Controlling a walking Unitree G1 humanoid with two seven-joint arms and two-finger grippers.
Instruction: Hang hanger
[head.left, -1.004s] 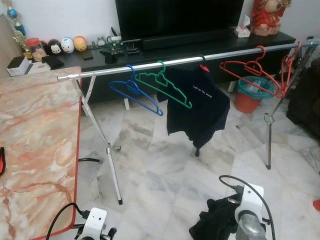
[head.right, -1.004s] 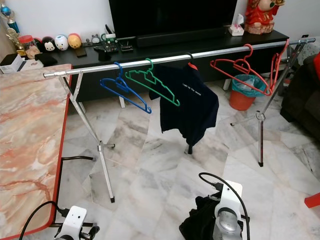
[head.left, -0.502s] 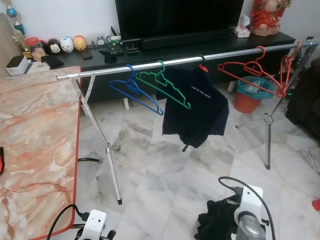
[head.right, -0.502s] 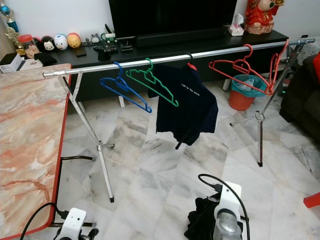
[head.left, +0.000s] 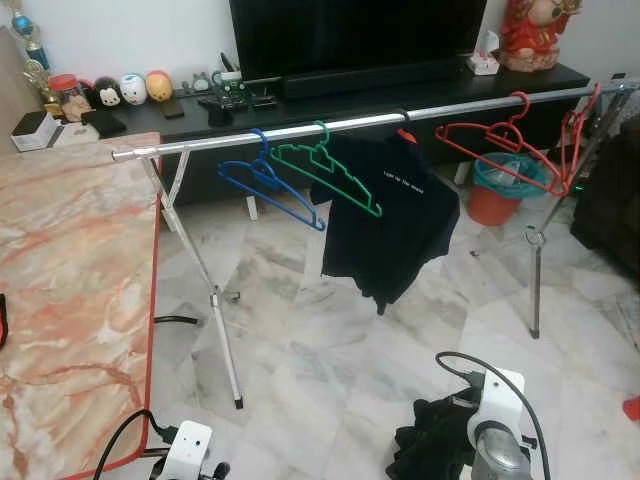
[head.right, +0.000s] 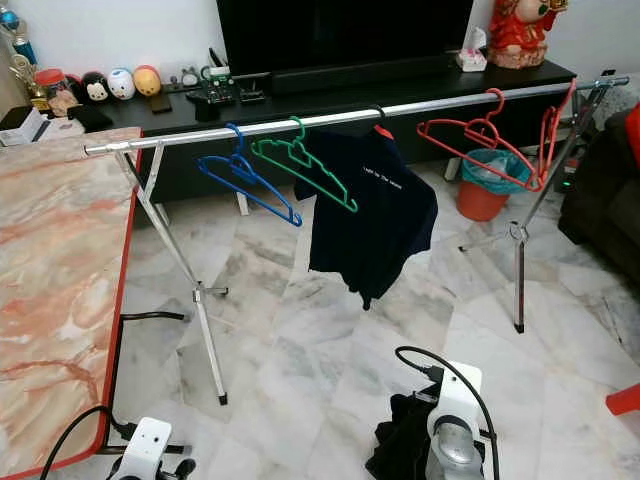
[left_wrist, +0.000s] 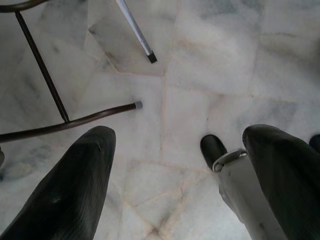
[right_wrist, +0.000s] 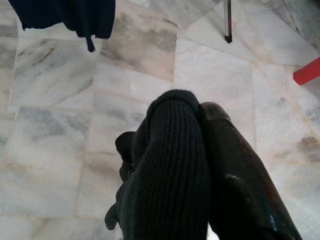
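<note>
Two white wrist housings with looping black cables, seen from above.

Right wrist (head.left: 497, 412): white casing, rounded, over a silver-grey cylindrical joint, with a thick black cable arching from the top round its side. Left wrist (head.left: 186, 447): smaller white block with dark screw holes and a black cable curving off one side. Left gripper (left_wrist: 175, 180) fingers (left_wrist: 70, 190): long, black, tapering, smooth with a dull sheen, with a grey-white limb and a black foot between them. Right gripper (right_wrist: 220, 165) finger (right_wrist: 240, 175): glossy black, smooth, faint reddish sheen.
</note>
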